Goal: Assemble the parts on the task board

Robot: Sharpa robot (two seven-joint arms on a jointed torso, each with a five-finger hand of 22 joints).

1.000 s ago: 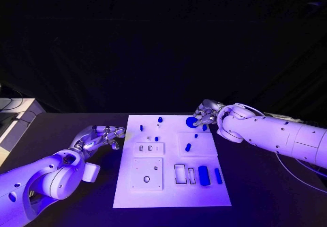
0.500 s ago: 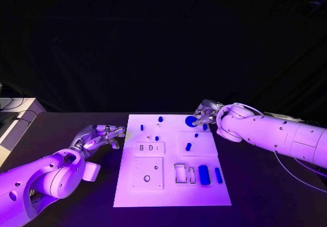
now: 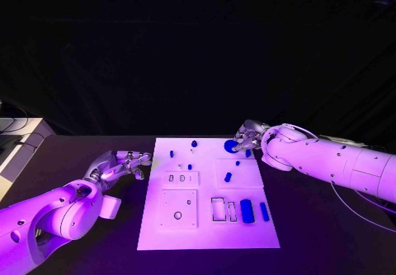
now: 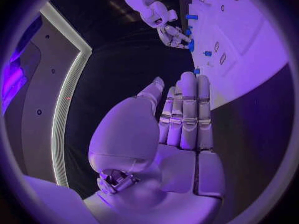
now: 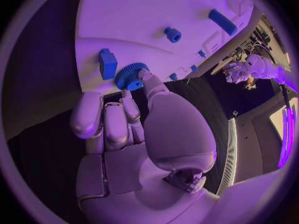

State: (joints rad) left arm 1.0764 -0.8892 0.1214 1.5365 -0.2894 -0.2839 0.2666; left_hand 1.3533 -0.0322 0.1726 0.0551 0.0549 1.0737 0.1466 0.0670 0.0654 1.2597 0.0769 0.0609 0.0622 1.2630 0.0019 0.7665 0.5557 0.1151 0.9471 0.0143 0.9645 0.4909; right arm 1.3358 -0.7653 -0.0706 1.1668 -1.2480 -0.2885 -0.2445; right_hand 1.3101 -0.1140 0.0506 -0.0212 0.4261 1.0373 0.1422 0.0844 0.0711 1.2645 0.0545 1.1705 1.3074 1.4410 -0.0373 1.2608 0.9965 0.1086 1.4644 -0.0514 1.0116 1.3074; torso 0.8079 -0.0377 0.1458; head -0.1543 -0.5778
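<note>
Two hands flank a white board (image 3: 206, 229) on the dark surface (image 3: 330, 240): right hand (image 3: 245, 139) touches a blue gear (image 3: 231, 146), left hand (image 3: 128, 165) empty, fingers straight.

Lab: black table (image 3: 330, 229), dark backdrop, task board (image 3: 206, 235).

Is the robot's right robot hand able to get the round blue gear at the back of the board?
Probably yes. The right robot hand already has a fingertip at the blue gear, near the far edge of the task board, and nothing stands between them.
</note>
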